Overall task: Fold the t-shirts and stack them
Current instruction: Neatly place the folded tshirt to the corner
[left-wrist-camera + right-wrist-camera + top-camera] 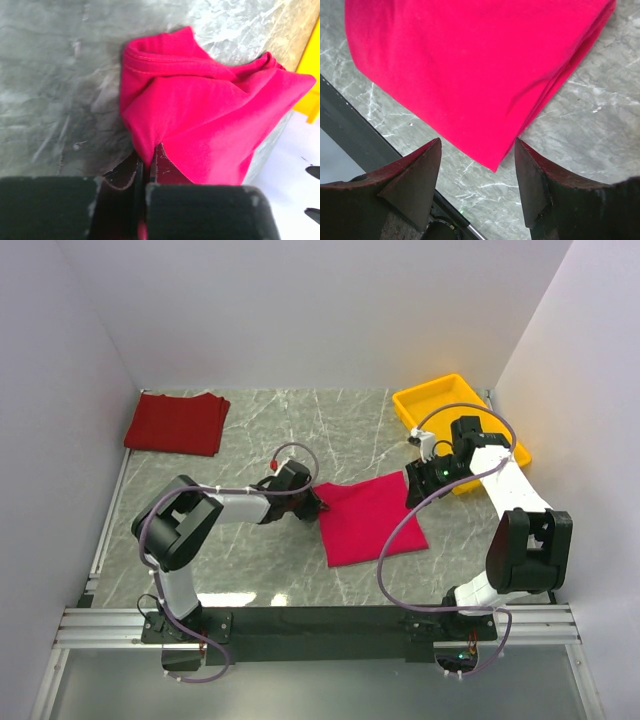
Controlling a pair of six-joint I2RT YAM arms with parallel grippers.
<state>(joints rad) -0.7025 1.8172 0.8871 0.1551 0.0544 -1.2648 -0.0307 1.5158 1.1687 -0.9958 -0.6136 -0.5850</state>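
Grey marbled table (280, 430) fills my overhead view, boxed in by white walls. The crimson shirt (368, 520) lies roughly folded in the middle, between the two arms. My left gripper (318, 506) is clamped onto a pinch of the shirt's left edge (on the wrist view the fingers (122, 176) are pressed together, cloth bunching up from them). My right gripper (412, 486) sits at the opposite side, jaws spread wide, a corner of the cloth in the gap; whether it touches I cannot tell. The maroon shirt (177, 423) rests folded in the far left corner, well apart. A yellow tray (450, 405) stands far right, partly under the right arm.
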